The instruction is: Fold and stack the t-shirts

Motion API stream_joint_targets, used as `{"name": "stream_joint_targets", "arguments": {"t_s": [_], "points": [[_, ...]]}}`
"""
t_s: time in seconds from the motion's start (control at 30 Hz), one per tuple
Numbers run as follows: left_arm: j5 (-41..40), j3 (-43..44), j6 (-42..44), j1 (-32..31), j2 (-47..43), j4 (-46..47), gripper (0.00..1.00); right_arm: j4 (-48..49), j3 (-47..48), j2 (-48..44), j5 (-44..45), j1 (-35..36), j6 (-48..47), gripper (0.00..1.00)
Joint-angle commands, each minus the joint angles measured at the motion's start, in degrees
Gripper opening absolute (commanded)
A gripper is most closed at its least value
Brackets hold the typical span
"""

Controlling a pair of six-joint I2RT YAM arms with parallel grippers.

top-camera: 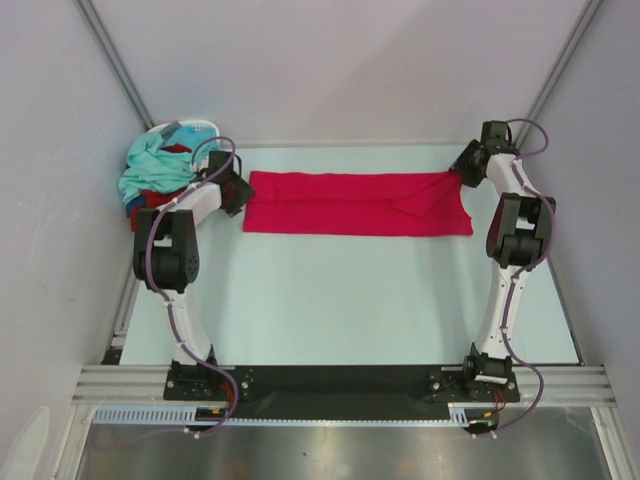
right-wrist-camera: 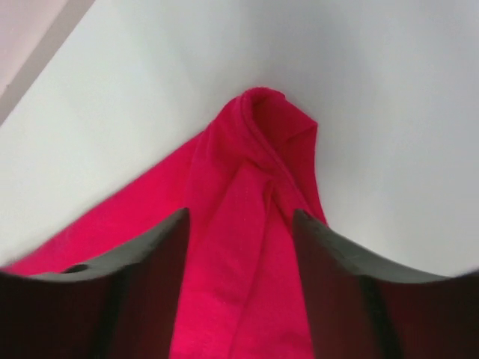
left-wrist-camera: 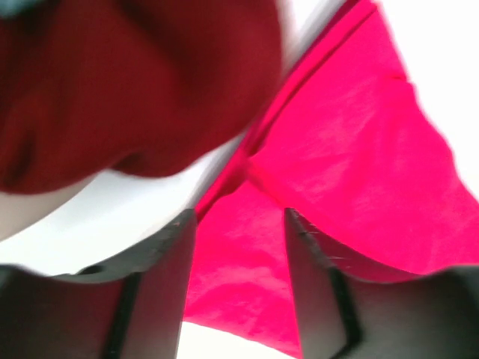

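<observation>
Straddling both ends of the crimson-pink t-shirt [top-camera: 350,203] right now, one arm per end

- Shirt: lies flat on the table [top-camera: 340,300] toward the far edge, folded into a long strip running left to right. Right end has a small flap sticking out toward the far right corner
- Left gripper [top-camera: 238,192]: sits at the strip's left end. In the wrist view [left-wrist-camera: 239,217] the fingers [left-wrist-camera: 161,292] are spread with a clear gap and pink cloth [left-wrist-camera: 337,164] shows through it. A seam or fold edge runs up between them. No squeeze visible
- Right gripper [top-camera: 466,172]: at the far right corner of the strip. In the wrist view [right-wrist-camera: 241,217] the fingers [right-wrist-camera: 150,292] are also apart, with a bunched ridge of the pink cloth [right-wrist-camera: 258,149] running between them and peaking just past the tips. Can't tell whether the pads touch the fabric
- Other shirts: heaped in the far left corner, just behind the left arm. Light teal shirt [top-camera: 148,165] is on top, dark maroon shirt [top-camera: 152,195] under it, and a bit of dark blue [top-camera: 131,206] shows at the pile's near-left edge
- The maroon shirt [left-wrist-camera: 112,90] fills the upper left of the left wrist view, blurred, close beside the pink one
- White basket [top-camera: 200,128] pokes out behind the heap
</observation>
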Motion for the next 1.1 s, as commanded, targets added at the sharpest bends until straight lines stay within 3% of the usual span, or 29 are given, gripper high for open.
{"name": "stream_joint_targets", "arguments": {"t_s": [0.0, 0.07, 0.17, 0.2, 0.3, 0.4, 0.43, 0.67, 0.77, 0.87, 1.07], "points": [[-0.66, 4.55, 2.54, -0.75, -3.26, 0.4, 0.71, -0.39, 5.94, -2.92, -2.88, 0.34, -2.07, 0.73], [-0.48, 5.69, 3.07, -0.84, -5.1, 0.22, 0.8, -1.09, 7.7, -4.85, -4.03, 0.34, -2.43, 0.85], [0.4, 7.01, 4.3, -1.19, -8.61, -0.13, 0.98, -1.96, 10.08, -8.36, -5.79, 0.34, -3.47, 0.98], [0.66, 7.19, 5.26, -1.63, -9.76, -0.3, 1.0, -2.41, 10.26, -9.42, -6.05, 0.34, -3.48, 1.0], [1.28, 7.1, 7.63, -3.64, -13.88, -0.57, 0.99, -4.87, 7.81, -14.69, -5.8, 0.52, -2.96, 1.0], [2.33, 6.14, 11.67, -7.07, -16.35, -0.57, 1.0, -2.68, -3.33, -21.89, -6.76, 1.75, -1.2, 1.0], [3.9, 5.96, 12.91, -8.04, -16.45, -0.48, 1.0, -1.46, -11.11, -23.83, -6.67, 2.36, -0.33, 1.0], [7.68, 7.18, 20.48, -14.02, -12.33, -0.57, 0.99, 6.98, -34.53, -34.48, 4.93, 12.12, 5.82, 1.0], [7.78, 7.72, 19.6, -14.38, -9.34, -0.92, 0.99, 9.71, -38.76, -34.22, 8.52, 13.17, 8.64, 1.0], [8.13, 7.28, 18.9, -14.64, -7.41, -0.92, 0.99, 13.14, -39.83, -31.33, 6.61, 12.82, 9.96, 1.0], [7.87, 5.08, 18.63, -14.91, -7.84, -0.92, 0.99, 17.62, -36.59, -22.81, 5.54, 13.7, 10.75, 1.0]]}}
